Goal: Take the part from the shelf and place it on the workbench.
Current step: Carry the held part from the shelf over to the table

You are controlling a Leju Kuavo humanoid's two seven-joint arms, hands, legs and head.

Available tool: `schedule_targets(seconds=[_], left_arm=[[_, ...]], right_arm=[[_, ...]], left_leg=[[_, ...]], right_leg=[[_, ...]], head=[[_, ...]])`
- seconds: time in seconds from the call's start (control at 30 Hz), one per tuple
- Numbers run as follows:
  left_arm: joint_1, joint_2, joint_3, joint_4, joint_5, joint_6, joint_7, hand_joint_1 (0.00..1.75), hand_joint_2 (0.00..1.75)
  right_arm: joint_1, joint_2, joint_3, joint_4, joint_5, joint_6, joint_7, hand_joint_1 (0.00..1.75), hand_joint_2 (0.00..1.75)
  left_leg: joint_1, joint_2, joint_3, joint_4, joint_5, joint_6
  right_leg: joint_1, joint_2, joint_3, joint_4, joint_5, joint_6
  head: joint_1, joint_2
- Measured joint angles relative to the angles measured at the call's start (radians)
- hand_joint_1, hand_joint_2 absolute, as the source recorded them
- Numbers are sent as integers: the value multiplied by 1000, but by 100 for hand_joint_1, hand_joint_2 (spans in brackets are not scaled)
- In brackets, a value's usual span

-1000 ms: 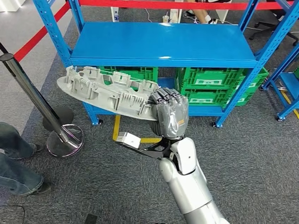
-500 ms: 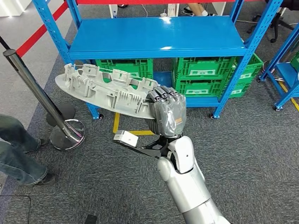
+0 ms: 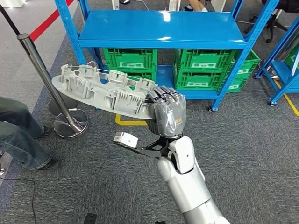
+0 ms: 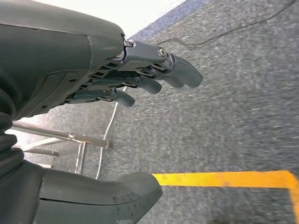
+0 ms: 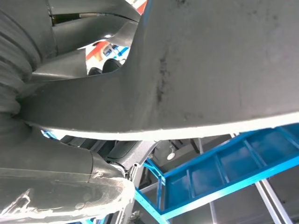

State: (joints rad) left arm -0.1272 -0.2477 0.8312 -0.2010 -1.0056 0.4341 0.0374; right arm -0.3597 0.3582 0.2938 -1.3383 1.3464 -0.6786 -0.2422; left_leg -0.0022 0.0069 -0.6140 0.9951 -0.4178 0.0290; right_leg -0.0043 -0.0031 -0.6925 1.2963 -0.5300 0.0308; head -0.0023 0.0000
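From the head camera, the robot's right hand (image 3: 167,113) sits just right of centre with its fingers wrapped tight around one end of the part (image 3: 102,91), a long pale grey ribbed plastic moulding. The part juts out level toward nine o'clock, in mid-air over the grey carpet (image 3: 246,154), touching nothing else.

At twelve o'clock stands the blue shelf (image 3: 162,29), its flat top bare, with green crates (image 3: 202,70) beneath. The part's far edge overlaps the shelf's left leg in the picture; how near they really are cannot be told. A chrome barrier post (image 3: 44,74) leans at ten o'clock, just beyond the part's free tip, and a person's legs in jeans (image 3: 19,135) stand at nine o'clock. Open carpet spreads from three to five o'clock.

In the left wrist camera, the left hand (image 4: 105,112) holds nothing, fingers apart and gently curved above carpet with a yellow floor line (image 4: 225,178).

No readable writing shows anywhere.
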Motion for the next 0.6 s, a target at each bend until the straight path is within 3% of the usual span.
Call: schedule_targets(seconds=[0.03, 0.07, 0.13, 0.17, 0.23, 0.27, 0.33, 0.4, 0.43, 0.47, 0.5, 0.53, 0.6], left_arm=[[0, 0, 0, 0, 0, 0, 0, 0, 175], [0, -1, 0, 0, 0, 0, 0, 0, 175], [0, -2, 0, 0, 0, 0, 0, 0, 175], [0, -3, 0, 0, 0, 0, 0, 0, 175], [0, -3, 2, 0, 2, 0, -3, 0, 175], [0, -4, 3, 0, 6, 0, -4, 0, 175], [1, -3, 8, 0, 16, -2, -5, 0, 175], [2, -2, 16, 0, 23, -4, -4, 0, 175], [2, -1, 20, 0, 25, -5, -3, 0, 175], [2, -1, 23, 0, 26, -5, -2, 0, 175], [2, -1, 25, 0, 28, -5, 0, 0, 175], [3, 0, 27, 0, 29, -5, 1, 0, 175], [2, 0, 28, 0, 30, -4, 2, 0, 175]], right_arm=[[0, 0, 0, 0, 0, 0, 0, 175, 175], [-1, 0, 0, 0, 0, 0, 1, 175, 175], [-3, 2, 1, 0, 1, 0, 1, 175, 175], [-5, 2, 1, 1, 2, 0, 2, 175, 175], [-6, 3, 1, 2, 3, 0, 3, 175, 175], [-6, 3, 1, 2, 3, 0, 4, 175, 175], [-6, 3, 1, 3, 4, 0, 6, 175, 175], [-5, 3, 1, 5, 6, 0, 7, 175, 175], [-5, 3, 1, 6, 7, 0, 8, 175, 175], [-4, 3, 1, 7, 9, 0, 9, 175, 175], [-4, 3, 1, 8, 12, 0, 11, 175, 175], [-4, 3, 2, 9, 15, 0, 13, 175, 175], [-4, 4, 2, 10, 20, 0, 17, 175, 175]], left_leg=[[-2, 0, -15, 0, 12, -1], [-4, -1, -27, 1, 24, -3], [-5, -1, -43, 1, 48, -11], [-4, 0, -48, -1, 60, -17], [0, 1, -55, -3, 77, -30], [2, 0, -62, 6, 65, -37], [5, -3, -82, 70, -16, -49], [9, -4, -108, 189, -110, -58], [11, -4, -116, 243, -123, -62], [13, -4, -113, 274, -111, -65], [15, -4, -94, 270, -84, -67], [17, -3, -58, 232, -56, -68], [18, -5, 32, 106, -44, -65]], right_leg=[[2, 0, 45, -40, 28, -5], [5, 0, 104, -111, 32, -13], [11, 0, 212, -264, -1, -22], [14, 0, 236, -310, -19, -25], [15, 0, 229, -330, -13, -31], [13, -1, 219, -333, -3, -38], [8, -4, 205, -337, 19, -52], [8, -5, 185, -336, 42, -57], [8, -5, 174, -334, 53, -56], [8, -5, 159, -331, 63, -53], [7, -5, 144, -327, 72, -50], [6, -4, 130, -321, 78, -46], [6, -4, 106, -304, 85, -38]], head=[[0, 0], [0, 0], [-2, 0], [-1, 0], [0, 0], [1, 0], [-2, 0], [-6, 0], [-6, 0], [-6, 0], [-5, 0], [-6, 0], [-5, 0]])
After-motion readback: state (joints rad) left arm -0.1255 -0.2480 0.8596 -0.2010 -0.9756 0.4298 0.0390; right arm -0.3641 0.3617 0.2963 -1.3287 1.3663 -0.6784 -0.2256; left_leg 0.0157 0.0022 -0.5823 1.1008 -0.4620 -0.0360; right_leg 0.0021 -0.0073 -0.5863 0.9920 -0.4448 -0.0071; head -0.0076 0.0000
